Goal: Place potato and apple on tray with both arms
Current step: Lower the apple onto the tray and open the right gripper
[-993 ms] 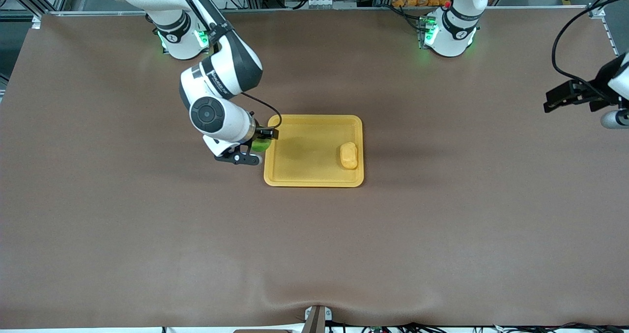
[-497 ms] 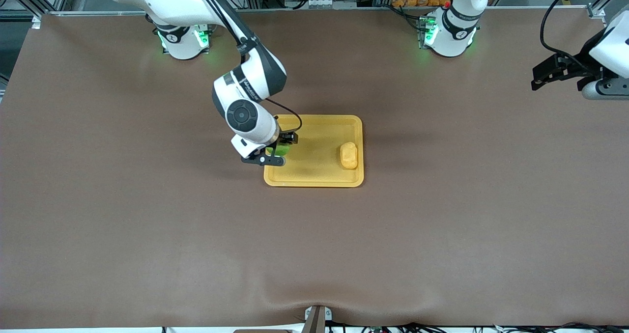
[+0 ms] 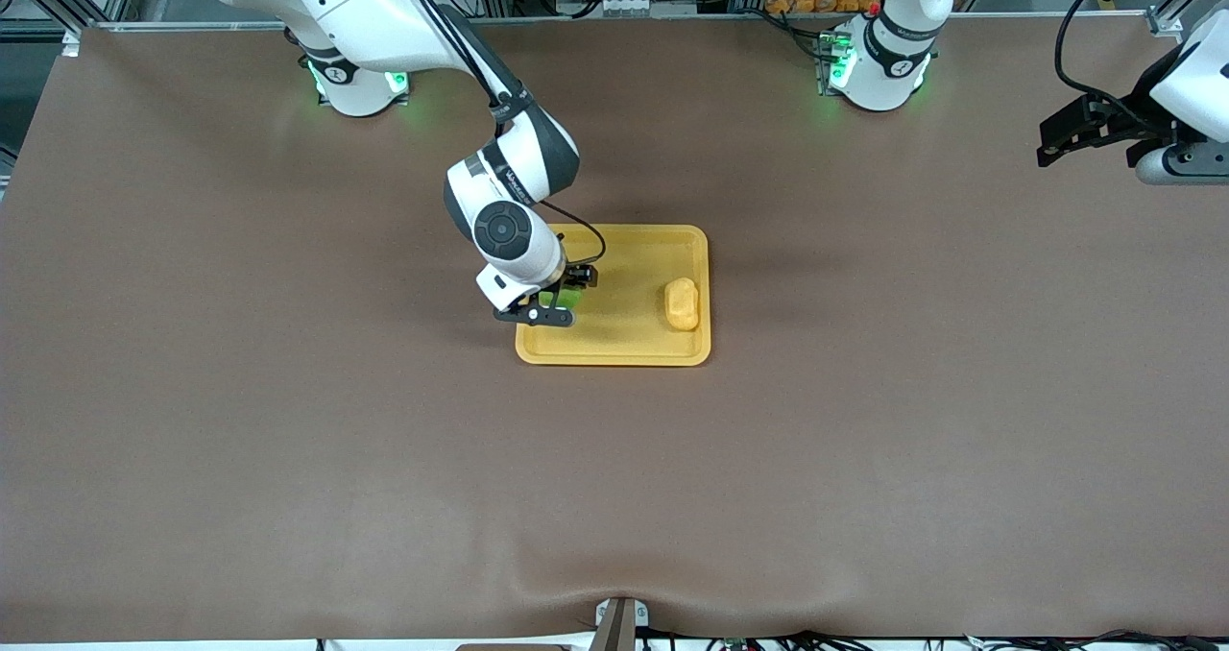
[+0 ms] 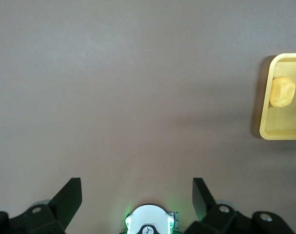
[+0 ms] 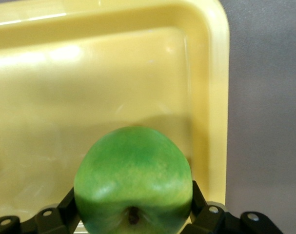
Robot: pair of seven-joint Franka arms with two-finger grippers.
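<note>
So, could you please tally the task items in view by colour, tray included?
Green: 1, the apple, held in the right tool over the tray.
Yellow-tan: 1, the potato, lying in the tray.
Yellow-orange: 1, the tray.
Total: 3.

No lettering can be read on anything in these views.
</note>
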